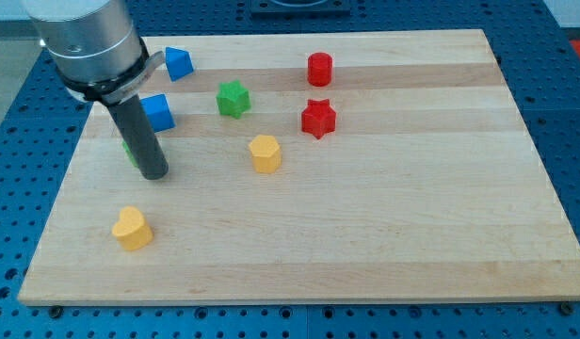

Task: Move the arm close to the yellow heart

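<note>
The yellow heart (132, 228) sits near the wooden board's (384, 235) lower left corner, close to the view's left edge and not far from the bottom edge, with bare wood all around it. The arm has no hand to open or close, only a dark rod, and my tip (154, 174) rests on the board above the heart and a little to its right, near but not touching. Higher up are a yellow block (265, 153), a blue cube (158, 112), a blue block (178, 63), a green star (233, 98), a red star (318, 119) and a red cylinder (319, 69), while a bit of green (128, 151) peeks from behind the rod, and the board's right half is wide open
</note>
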